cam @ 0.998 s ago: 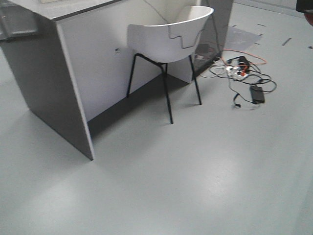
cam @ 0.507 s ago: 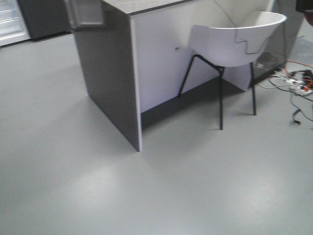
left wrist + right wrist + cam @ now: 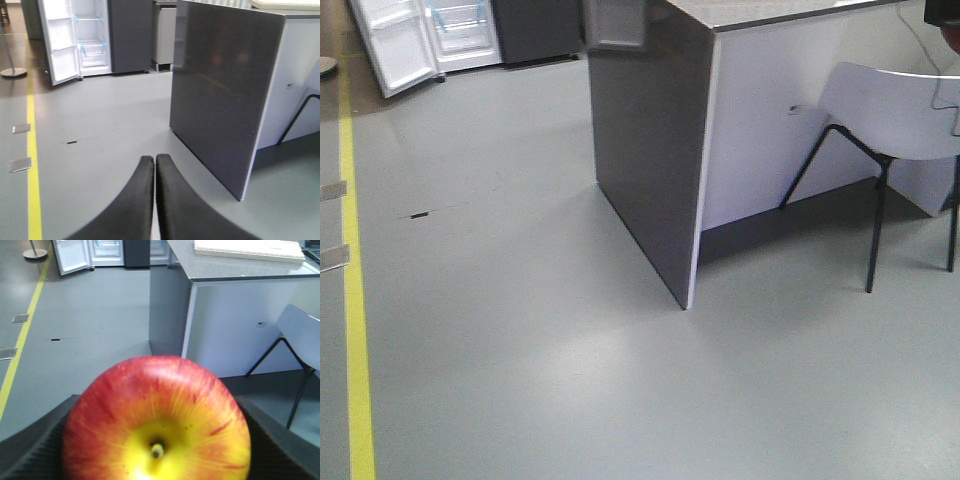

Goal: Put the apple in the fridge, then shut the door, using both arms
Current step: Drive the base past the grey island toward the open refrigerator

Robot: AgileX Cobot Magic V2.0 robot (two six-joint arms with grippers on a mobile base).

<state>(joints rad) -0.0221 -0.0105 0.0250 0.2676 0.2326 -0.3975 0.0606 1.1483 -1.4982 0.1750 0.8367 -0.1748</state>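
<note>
apple point(image 3: 156, 415) snug between fingers point(image 3: 35, 450) of right gripper point(image 3: 156, 445)

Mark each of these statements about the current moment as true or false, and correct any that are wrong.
1. The right gripper is shut on the apple. True.
2. The left gripper is spread wide open. False: its fingers are pressed together with nothing between them.
3. The door of the fridge is shut. False: it stands open, showing its white lining and the fridge's shelves.
4. A yellow line runs along the floor. True.
5. The chair lies tipped over. False: it stands upright on its legs beside the counter unit.
</note>
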